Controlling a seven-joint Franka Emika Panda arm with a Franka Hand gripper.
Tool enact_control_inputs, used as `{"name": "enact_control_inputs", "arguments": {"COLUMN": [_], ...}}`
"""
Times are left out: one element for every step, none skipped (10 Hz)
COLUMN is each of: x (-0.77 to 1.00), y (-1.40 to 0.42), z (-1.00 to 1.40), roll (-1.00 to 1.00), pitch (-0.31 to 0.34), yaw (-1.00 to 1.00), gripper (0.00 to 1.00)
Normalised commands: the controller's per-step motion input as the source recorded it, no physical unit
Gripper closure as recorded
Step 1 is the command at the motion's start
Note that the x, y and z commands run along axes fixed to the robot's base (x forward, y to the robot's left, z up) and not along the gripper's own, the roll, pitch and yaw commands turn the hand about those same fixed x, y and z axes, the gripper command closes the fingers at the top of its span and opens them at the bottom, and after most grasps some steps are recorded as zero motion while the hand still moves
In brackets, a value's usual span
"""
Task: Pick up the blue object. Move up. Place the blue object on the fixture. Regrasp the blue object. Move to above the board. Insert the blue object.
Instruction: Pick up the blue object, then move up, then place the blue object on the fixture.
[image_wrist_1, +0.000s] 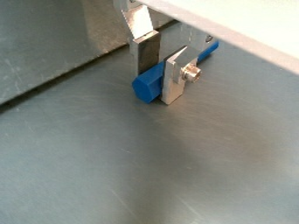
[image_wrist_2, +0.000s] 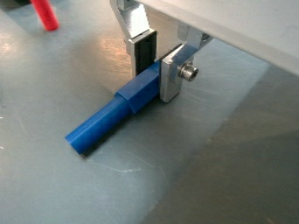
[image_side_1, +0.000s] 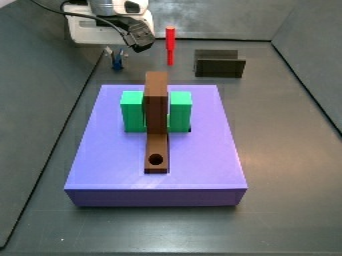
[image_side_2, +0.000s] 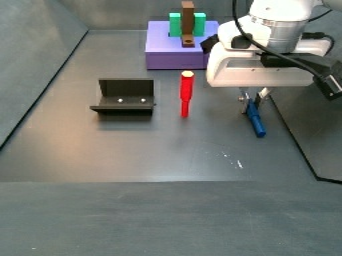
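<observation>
Low over the grey metal desk floor (image_side_2: 134, 150), close to one side wall: the two-finger gripper (image_wrist_2: 159, 63), flat silver plates with dark pads, closed around the small slim blue peg (image_wrist_2: 111, 121). Peg lying flat on the floor, pinched near one end between the pads, its longer part sticking out free from the fingers (image_wrist_1: 173, 77) in both wrist views. Same gripper (image_side_2: 251, 97) seen under the white wrist housing in a side view, with the blue peg (image_side_2: 254, 120) on the floor just below it.

Upright red peg (image_side_2: 187, 93) standing near the gripper, apart from it. Beyond the red peg, toward the opposite side wall: the small dark olive-black fixture (image_side_2: 123, 97), an L-shaped bracket on a base plate, bare on top.

Toward the far edge in that view: the large purple platform (image_side_1: 158, 155), carrying the long narrow brown board (image_side_1: 158, 120) with a round hole near one end, flanked by green blocks (image_side_1: 132, 111).
</observation>
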Motion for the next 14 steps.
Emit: {"name": "enact_control_inputs", "arguments": {"x": [0.00, 0.00, 0.00, 0.00, -0.04, -0.06, -0.02, 0.00, 0.00, 0.00, -0.02, 0.21, 0.24, 0.27], "y": [0.00, 0.00, 0.00, 0.00, -0.07, -0.04, 0.00, 0.00, 0.00, 0.02, 0.08, 0.00, 0.00, 0.00], "z": [0.00, 0.00, 0.00, 0.83, 0.78, 0.54, 0.28, -0.02, -0.01, 0.00, 0.02, 0.24, 0.44, 0.55], "roll": [0.00, 0.00, 0.00, 0.00, -0.01, 0.02, 0.06, 0.00, 0.01, 0.00, -0.26, -0.54, -0.59, -0.58], "pitch": [0.000, 0.000, 0.000, 0.000, 0.033, 0.075, 0.062, 0.000, 0.000, 0.000, -0.026, 0.000, 0.051, 0.114], "yaw": [0.00, 0.00, 0.00, 0.00, 0.01, 0.01, 0.00, 0.00, 0.00, 0.00, 0.00, -0.19, -0.21, -0.20], "gripper": [1.00, 1.00, 1.00, 1.00, 1.00, 1.00, 1.00, 1.00, 1.00, 1.00, 1.00, 1.00, 1.00, 1.00]}}
